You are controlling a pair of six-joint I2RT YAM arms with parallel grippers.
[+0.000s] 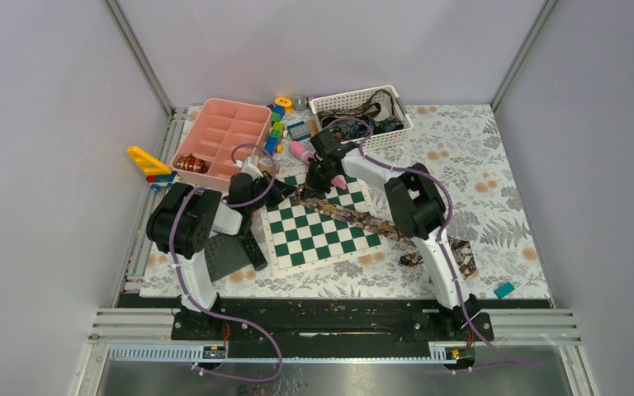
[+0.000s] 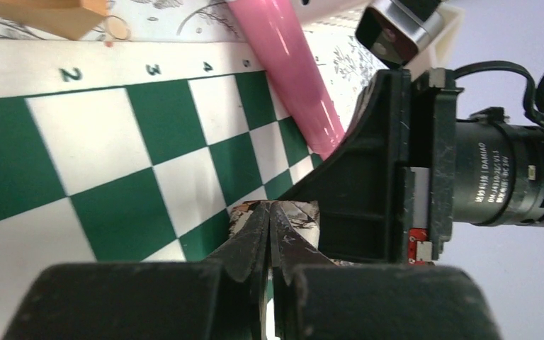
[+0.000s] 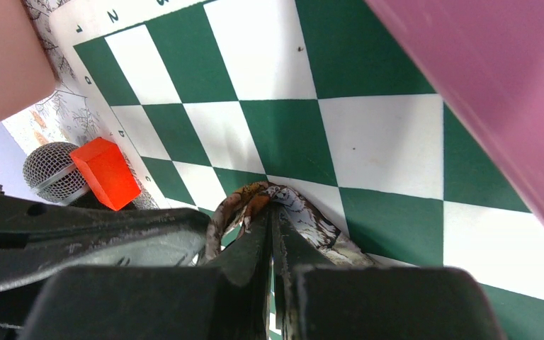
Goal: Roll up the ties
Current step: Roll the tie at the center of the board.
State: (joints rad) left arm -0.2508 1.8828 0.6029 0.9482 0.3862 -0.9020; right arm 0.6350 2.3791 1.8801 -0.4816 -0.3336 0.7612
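Top external view gives you the one relation that matters: the tie [image 1: 355, 216] lies flat across the chessboard [image 1: 314, 243], its long axis on a diagonal from the board's far-left part down to the near right, where the wide end spills onto the leaf-print tablecloth [image 1: 495, 181]. Both grippers meet at the far-left end, so any roll has to travel along that diagonal toward the right arm's base. The right gripper [image 3: 272, 212] is clamped on the tie's end; in its wrist view the fabric bends into a small loop around the closed tips, which I read as the first turn of a roll. The left gripper [image 2: 270, 212] is closed as well, its tips down at that same end and just beside the right gripper's body. Fabric shows on either side of those tips, but you cannot tell whether any is pinched between them. Neither arm is clearly nearer. From above, the right arm's forearm covers a stretch of the tie, so you cannot see whether it lies straight or twisted there. A pink tube [image 2: 290, 85] rests on the board just beyond the fingers, so watch it if the roll drifts. A patterned lump [image 1: 410, 260] by the board's near-right corner is too small to name.
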